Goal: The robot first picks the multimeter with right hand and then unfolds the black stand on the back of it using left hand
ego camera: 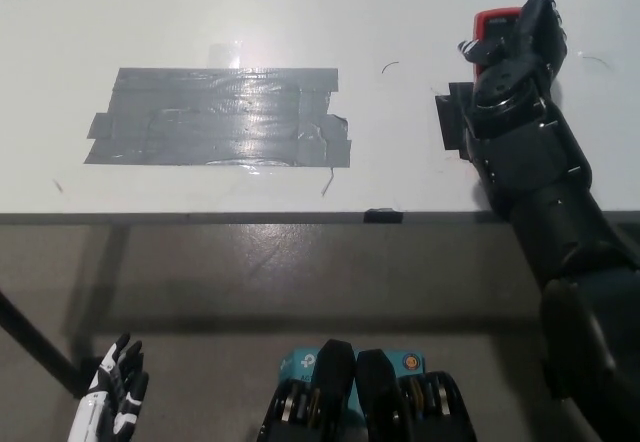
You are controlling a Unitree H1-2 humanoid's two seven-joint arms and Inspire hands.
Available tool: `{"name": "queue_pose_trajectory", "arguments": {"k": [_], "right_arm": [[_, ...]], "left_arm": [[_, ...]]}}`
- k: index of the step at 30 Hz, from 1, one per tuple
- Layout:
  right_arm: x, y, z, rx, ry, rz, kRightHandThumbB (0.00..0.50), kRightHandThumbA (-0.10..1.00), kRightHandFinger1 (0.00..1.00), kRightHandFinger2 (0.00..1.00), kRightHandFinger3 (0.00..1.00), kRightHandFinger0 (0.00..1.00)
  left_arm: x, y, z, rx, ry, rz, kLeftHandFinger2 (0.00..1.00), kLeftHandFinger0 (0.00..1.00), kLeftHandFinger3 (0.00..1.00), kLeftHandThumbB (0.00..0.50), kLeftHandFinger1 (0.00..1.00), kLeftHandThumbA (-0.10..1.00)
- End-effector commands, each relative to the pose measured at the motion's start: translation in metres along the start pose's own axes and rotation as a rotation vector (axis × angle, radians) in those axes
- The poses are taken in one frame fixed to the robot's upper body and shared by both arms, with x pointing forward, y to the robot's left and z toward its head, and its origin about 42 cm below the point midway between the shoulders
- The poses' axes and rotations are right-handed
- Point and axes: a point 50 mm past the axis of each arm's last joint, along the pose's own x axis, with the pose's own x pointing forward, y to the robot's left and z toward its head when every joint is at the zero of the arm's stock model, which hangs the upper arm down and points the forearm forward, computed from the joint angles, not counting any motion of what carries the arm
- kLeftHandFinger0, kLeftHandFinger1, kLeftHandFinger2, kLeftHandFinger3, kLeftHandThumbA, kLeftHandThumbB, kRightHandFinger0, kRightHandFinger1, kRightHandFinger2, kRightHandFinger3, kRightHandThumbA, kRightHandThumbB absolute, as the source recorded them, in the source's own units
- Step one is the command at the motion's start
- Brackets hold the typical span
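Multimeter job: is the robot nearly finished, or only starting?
Only starting. Nothing looks done yet. The black right hand lies over the red multimeter at the table's far right, but whether it has a grip cannot be seen. The white left hand rests open low down, far away. Lifting the multimeter and unfolding its stand are left.
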Motion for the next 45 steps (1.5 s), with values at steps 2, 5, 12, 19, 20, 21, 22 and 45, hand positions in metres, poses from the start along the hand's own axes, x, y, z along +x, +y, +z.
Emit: {"name": "queue_pose_trajectory", "arguments": {"k": [2,5,12,19,20,21,22,45], "right_arm": [[0.001,-0.01,0.043,0.059,-0.076,-0.039,0.5,0.89,1.0,1.0,1.0,1.0],[0.002,-0.009,0.041,0.08,-0.069,-0.03,0.5,0.86,1.0,1.0,1.0,1.0],[0.005,-0.009,0.034,0.095,-0.043,0.001,0.5,0.8,1.0,1.0,1.0,1.0],[0.006,-0.001,0.011,0.124,0.016,0.065,0.5,0.71,1.0,1.0,1.0,1.0],[0.006,0.001,0.005,0.117,0.022,0.093,0.5,0.71,1.0,1.0,1.0,1.0],[0.007,0.002,0.0,0.094,0.047,0.112,0.5,0.71,1.0,1.0,1.0,1.0],[0.007,0.002,-0.002,0.099,0.05,0.115,0.5,0.67,1.0,1.0,1.0,1.0],[0.007,0.014,-0.044,-0.144,0.061,0.238,0.215,-0.1,0.29,0.33,0.8,0.3]], "left_arm": [[0.001,0.007,0.011,0.034,-0.067,-0.008,1.0,1.0,1.0,0.044,1.0,0.86],[0.003,0.008,0.012,0.045,-0.075,-0.002,1.0,1.0,1.0,0.038,1.0,0.86],[0.005,0.008,0.013,0.037,-0.075,-0.001,1.0,1.0,1.0,0.034,1.0,0.84],[0.009,0.009,0.015,0.033,-0.081,0.0,1.0,1.0,1.0,0.037,1.0,0.86],[0.009,0.01,0.015,0.038,-0.085,-0.003,1.0,1.0,1.0,0.035,1.0,0.86],[0.01,0.009,0.015,0.036,-0.086,-0.004,1.0,1.0,1.0,0.038,1.0,0.86],[0.01,0.009,0.015,0.035,-0.087,-0.004,1.0,1.0,1.0,0.039,1.0,0.86],[0.021,0.012,0.022,0.048,-0.106,-0.013,1.0,1.0,1.0,0.088,1.0,0.93]]}}
